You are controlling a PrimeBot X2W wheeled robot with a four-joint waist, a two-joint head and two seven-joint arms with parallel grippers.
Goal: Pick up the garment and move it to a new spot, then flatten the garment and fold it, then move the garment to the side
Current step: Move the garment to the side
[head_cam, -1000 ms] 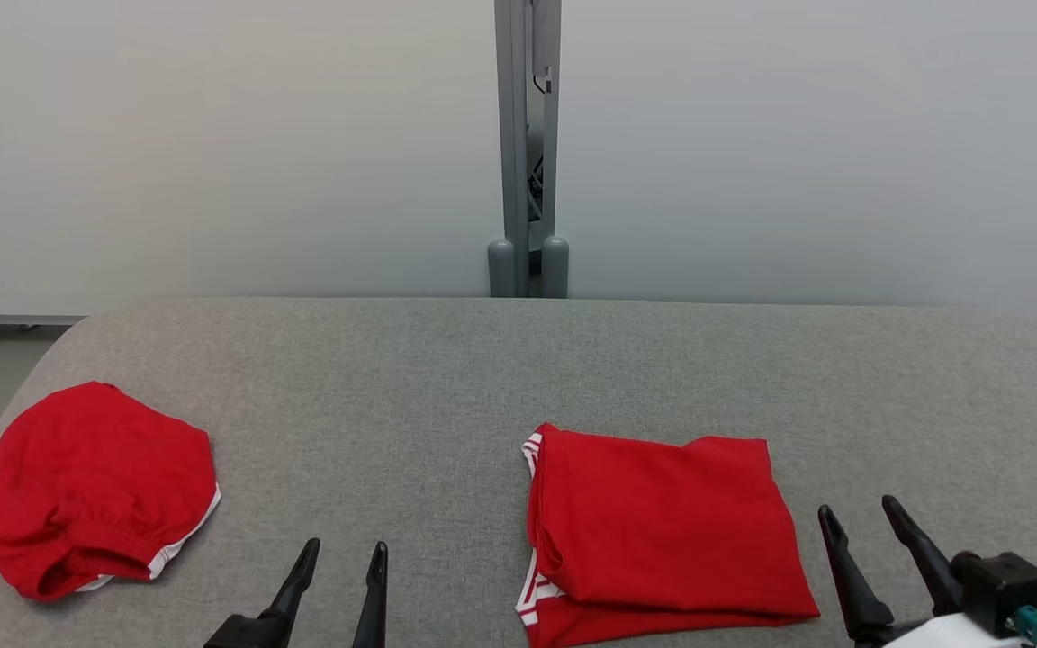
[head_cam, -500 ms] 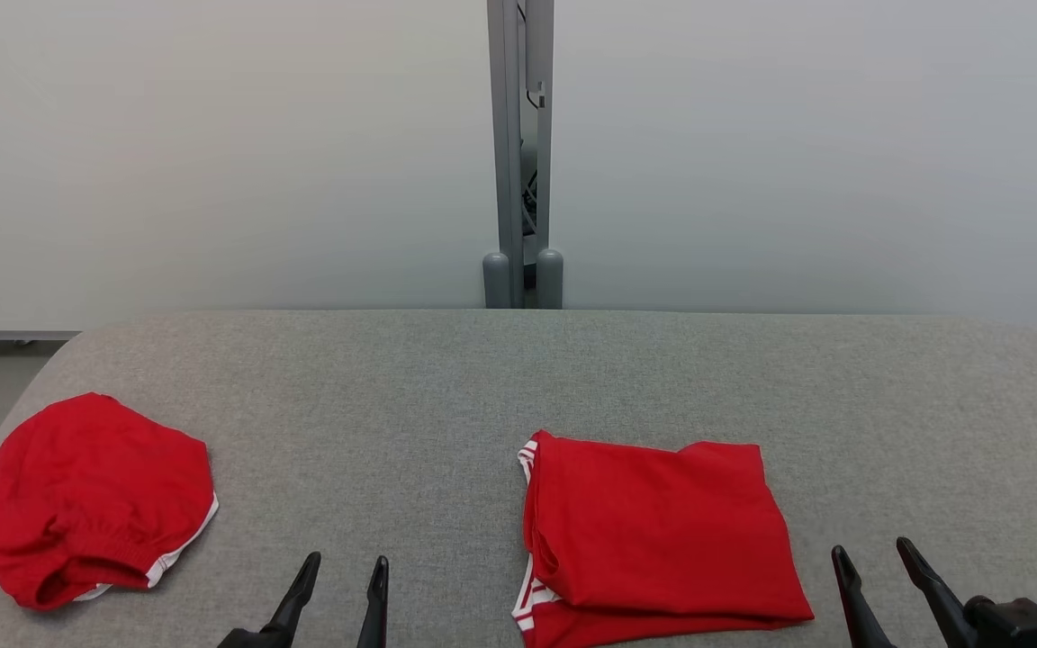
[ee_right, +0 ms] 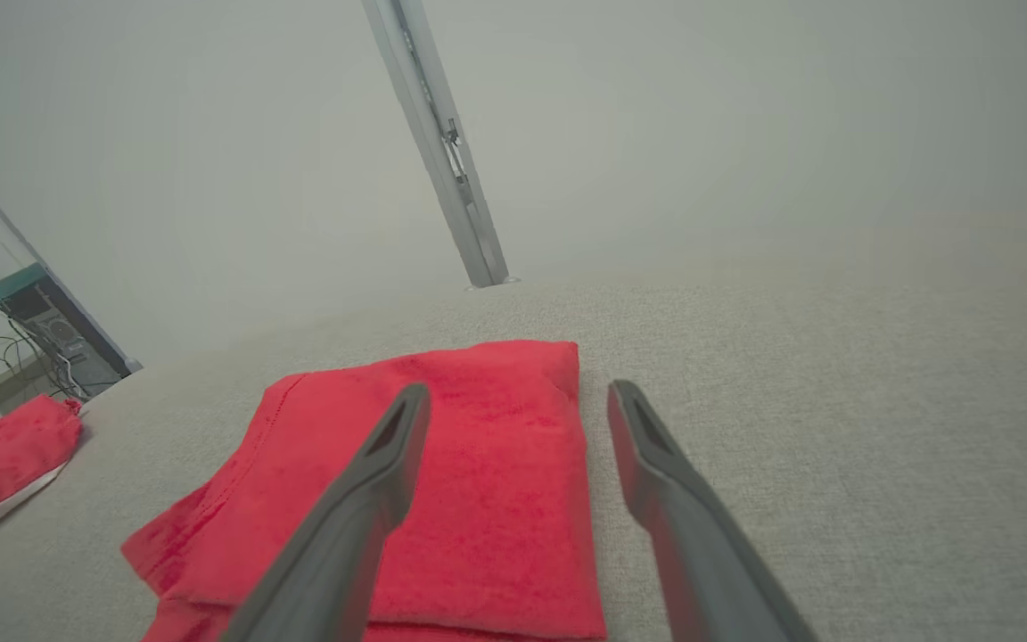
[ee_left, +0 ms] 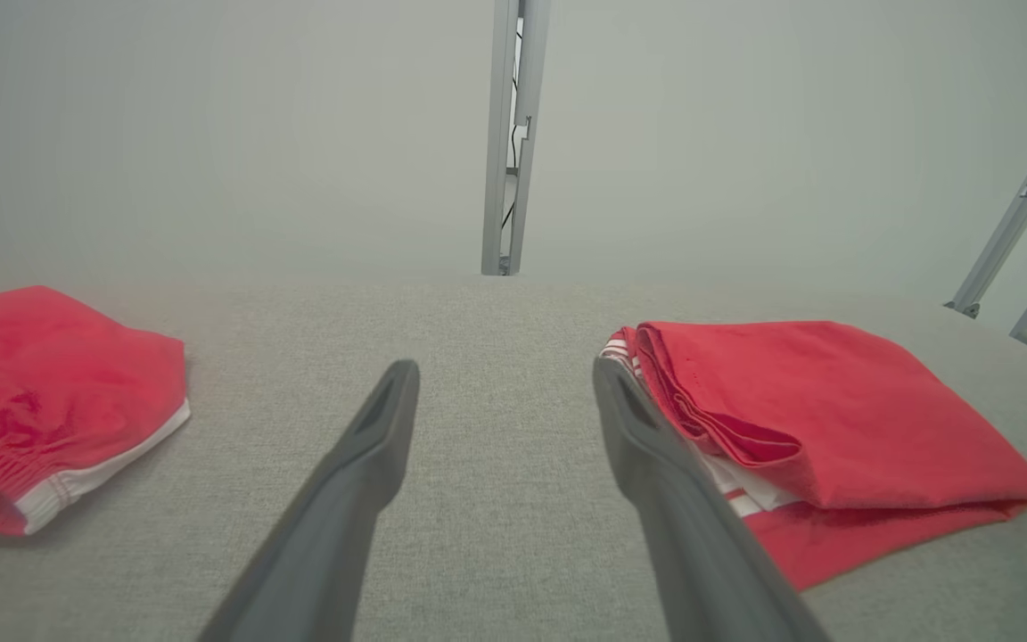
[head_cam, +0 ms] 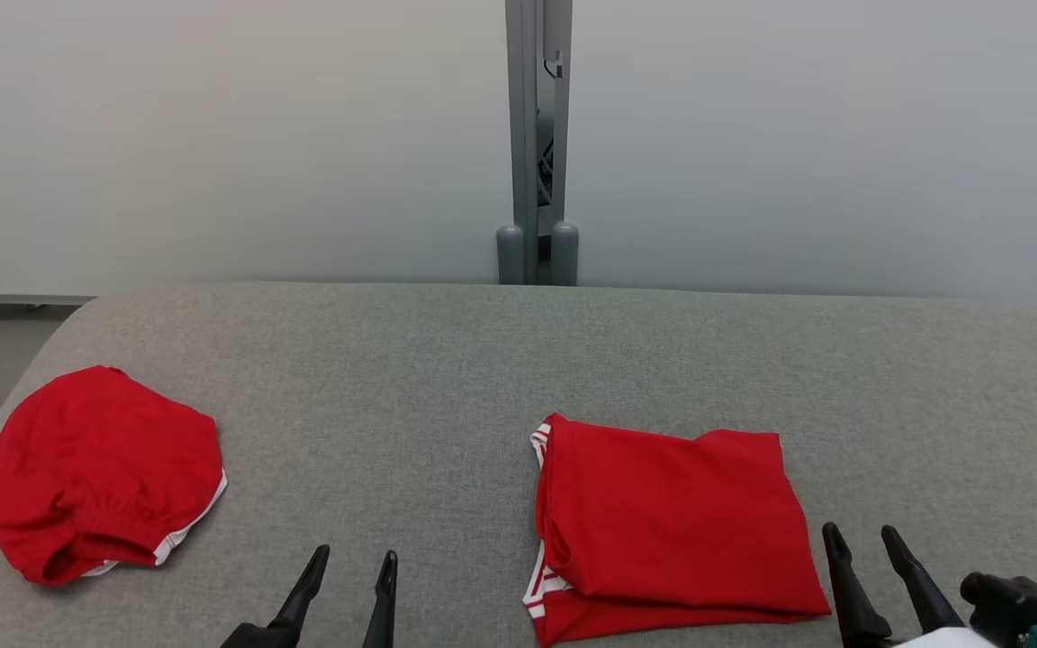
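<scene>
The grey tabletop carries a folded red garment at about 5 o'clock and a bunched red garment, possibly shorts, at 8 o'clock. The right end effector sits released and empty just beside the folded red garment's 3 o'clock edge. The left end effector, also released, is at 6 o'clock, between the two garments.

Grey table, metal post

Right gripper has 2 dark, seemingly plastic fingers.
</scene>
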